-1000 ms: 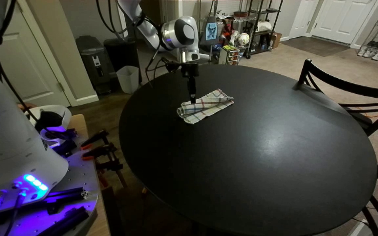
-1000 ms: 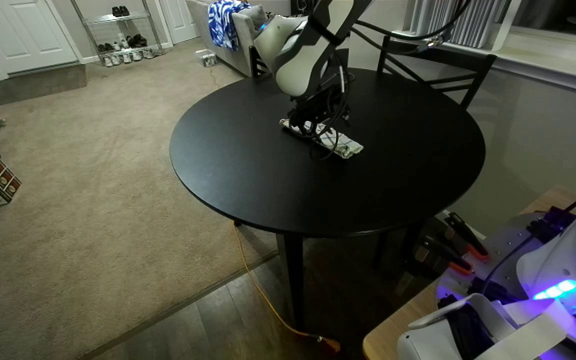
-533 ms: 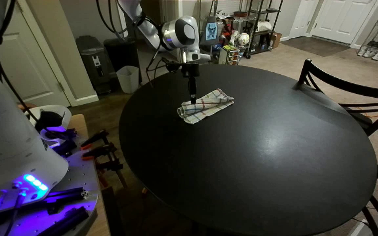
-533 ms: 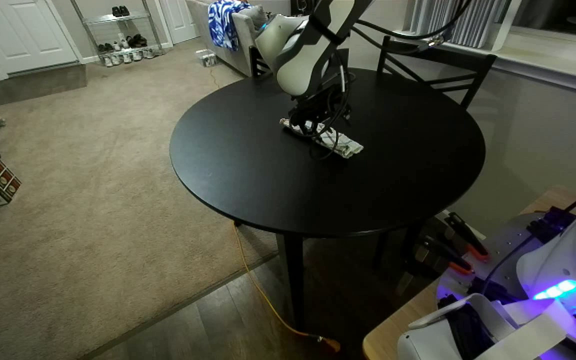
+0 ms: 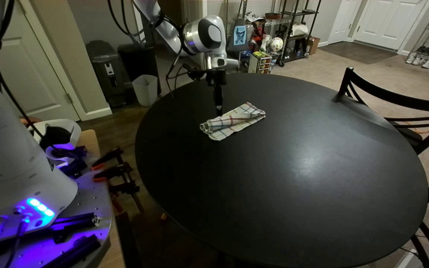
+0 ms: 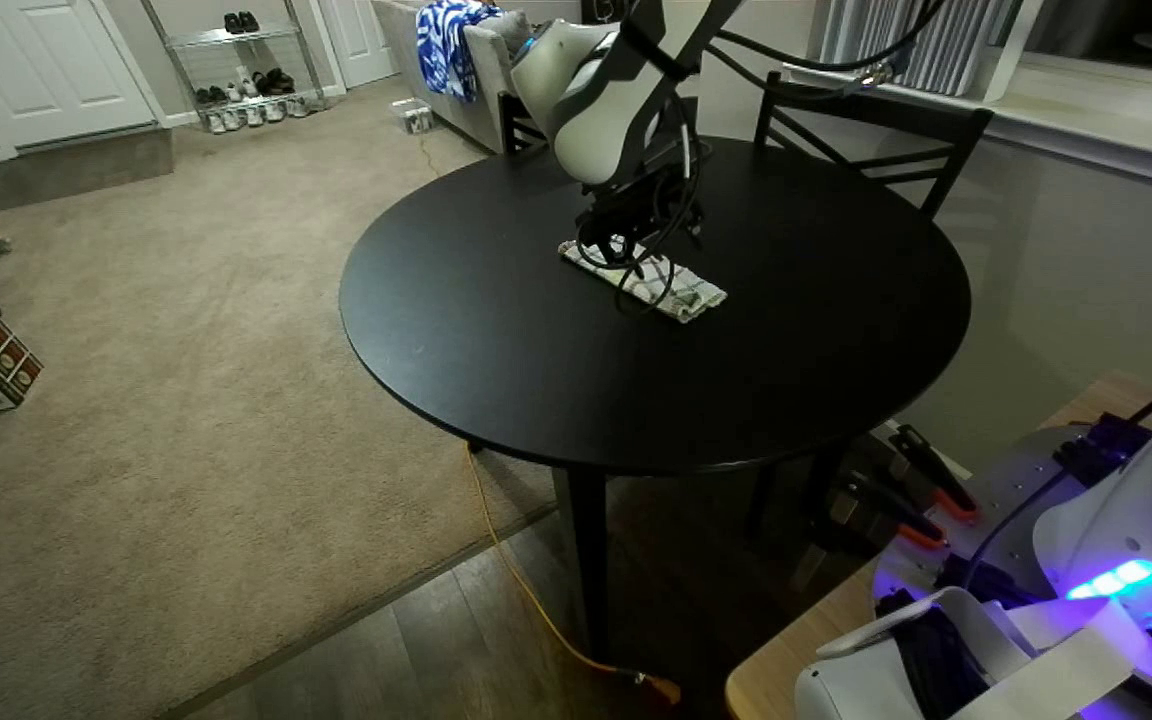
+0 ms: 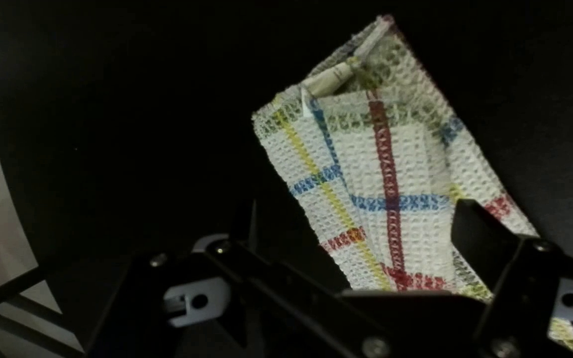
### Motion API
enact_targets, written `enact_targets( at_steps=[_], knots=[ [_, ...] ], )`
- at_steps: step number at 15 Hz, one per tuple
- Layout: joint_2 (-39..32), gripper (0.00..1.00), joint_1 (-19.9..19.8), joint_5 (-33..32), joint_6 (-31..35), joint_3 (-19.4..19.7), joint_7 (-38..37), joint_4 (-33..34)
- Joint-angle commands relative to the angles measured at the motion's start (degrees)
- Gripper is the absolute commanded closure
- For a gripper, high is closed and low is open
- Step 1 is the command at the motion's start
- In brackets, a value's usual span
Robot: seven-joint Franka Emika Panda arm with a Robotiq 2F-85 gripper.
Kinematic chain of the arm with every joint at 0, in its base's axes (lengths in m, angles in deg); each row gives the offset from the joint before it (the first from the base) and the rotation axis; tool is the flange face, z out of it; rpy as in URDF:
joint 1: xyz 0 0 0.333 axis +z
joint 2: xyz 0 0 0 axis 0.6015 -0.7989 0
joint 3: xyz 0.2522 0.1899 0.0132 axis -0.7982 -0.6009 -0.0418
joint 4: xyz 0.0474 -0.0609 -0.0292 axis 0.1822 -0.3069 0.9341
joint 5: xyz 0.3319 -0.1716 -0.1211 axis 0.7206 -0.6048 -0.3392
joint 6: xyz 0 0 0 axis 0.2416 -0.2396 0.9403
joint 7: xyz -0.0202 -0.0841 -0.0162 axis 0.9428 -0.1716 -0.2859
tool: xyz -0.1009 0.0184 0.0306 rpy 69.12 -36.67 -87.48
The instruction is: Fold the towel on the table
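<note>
The towel (image 5: 235, 120) is white with a grid of coloured lines and lies folded over itself on the round black table (image 5: 292, 178). It also shows in an exterior view (image 6: 681, 293), partly behind the cables. In the wrist view the towel (image 7: 416, 159) has overlapping layers with uneven edges and a loose fold at its top corner. My gripper (image 7: 356, 214) is open, its two fingers wide apart. The right finger (image 7: 480, 233) is over the towel and the left one over bare table. In an exterior view the gripper (image 5: 219, 111) points down just above the towel's edge.
A dark chair (image 5: 397, 96) stands against the table's edge, and another chair (image 6: 876, 120) shows near the window. Cables (image 6: 681, 190) hang from the arm beside the gripper. Clamps (image 5: 114, 171) stick out from the robot's stand near the table.
My gripper has risen slightly from the towel. The towel's upper layer under the fingertips has sunk a little and lies flatter. The rest of the scene is unchanged.
</note>
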Motion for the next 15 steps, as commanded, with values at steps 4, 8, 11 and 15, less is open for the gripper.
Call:
enact_targets(
  at_steps=[4, 8, 11, 15],
  knots=[
    [1.9, 0.0, -1.4, -1.5, 0.6, -0.9, -0.8, -2.9],
    [1.6, 0.0, -1.5, -1.3, 1.1, -1.2, -0.7, -3.0],
    [1.8, 0.0, -1.8, -0.9, 2.3, -1.6, -0.6, -3.1],
    [1.0, 0.0, -2.0, -0.7, 2.8, -1.8, -0.3, -2.3]
  ],
)
